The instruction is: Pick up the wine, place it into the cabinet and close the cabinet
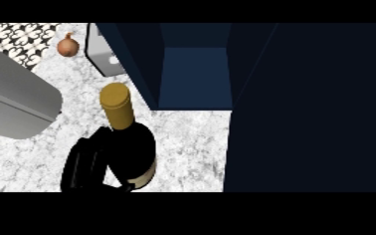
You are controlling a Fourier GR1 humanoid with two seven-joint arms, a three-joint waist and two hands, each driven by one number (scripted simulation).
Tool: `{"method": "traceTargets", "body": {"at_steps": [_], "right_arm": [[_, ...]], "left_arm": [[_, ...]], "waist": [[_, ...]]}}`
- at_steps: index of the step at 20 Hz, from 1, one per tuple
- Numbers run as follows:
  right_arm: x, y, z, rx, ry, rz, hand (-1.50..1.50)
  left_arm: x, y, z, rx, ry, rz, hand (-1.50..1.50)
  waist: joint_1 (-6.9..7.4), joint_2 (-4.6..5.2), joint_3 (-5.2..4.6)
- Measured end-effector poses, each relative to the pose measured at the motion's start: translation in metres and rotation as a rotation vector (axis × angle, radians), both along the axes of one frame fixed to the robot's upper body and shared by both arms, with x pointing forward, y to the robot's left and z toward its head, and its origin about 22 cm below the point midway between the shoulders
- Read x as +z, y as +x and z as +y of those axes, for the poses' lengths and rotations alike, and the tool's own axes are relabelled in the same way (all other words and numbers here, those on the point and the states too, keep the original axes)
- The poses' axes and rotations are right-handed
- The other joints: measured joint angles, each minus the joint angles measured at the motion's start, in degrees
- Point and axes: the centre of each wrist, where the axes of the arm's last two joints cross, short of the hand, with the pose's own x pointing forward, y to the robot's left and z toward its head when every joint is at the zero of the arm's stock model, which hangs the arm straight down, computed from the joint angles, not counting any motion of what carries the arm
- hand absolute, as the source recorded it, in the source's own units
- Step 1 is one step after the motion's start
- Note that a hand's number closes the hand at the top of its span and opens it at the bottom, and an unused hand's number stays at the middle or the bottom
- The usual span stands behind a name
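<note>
At lower left, your left hand [82, 164] is curled round the dark body of the wine bottle [116, 107]. Its gold neck points up the frame, probably to go in neck-first. The cabinet [197, 74] stands open at upper centre, and its door [301, 109] fills the right.
</note>
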Motion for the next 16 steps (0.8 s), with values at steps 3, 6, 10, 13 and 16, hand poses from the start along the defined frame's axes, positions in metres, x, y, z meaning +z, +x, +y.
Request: {"method": "traceTargets", "body": {"at_steps": [3,6,10,13,16], "right_arm": [[-0.004,-0.001,-0.001,0.000,0.000,-0.002,-1.50],[-0.007,0.001,-0.002,-0.005,0.003,-0.001,-1.50],[-0.003,0.000,-0.004,0.005,-0.003,0.000,-1.50],[0.000,0.001,-0.009,0.005,-0.006,0.002,-1.50],[0.001,0.002,-0.009,-0.006,-0.005,0.000,-1.50]], "left_arm": [[0.016,0.016,-0.012,-0.004,-0.010,0.002,1.50],[0.031,0.027,-0.028,-0.011,-0.008,0.006,1.50],[0.045,0.057,-0.047,0.002,0.013,-0.011,1.50],[0.055,0.070,-0.057,0.018,0.033,-0.022,1.50],[0.056,0.078,-0.071,0.030,0.073,-0.033,1.50]], "waist": [[-0.13,0.03,-0.02],[-0.19,0.04,-0.01],[-0.38,0.06,-0.03],[-0.38,0.06,-0.03],[-0.39,0.08,-0.03]]}}
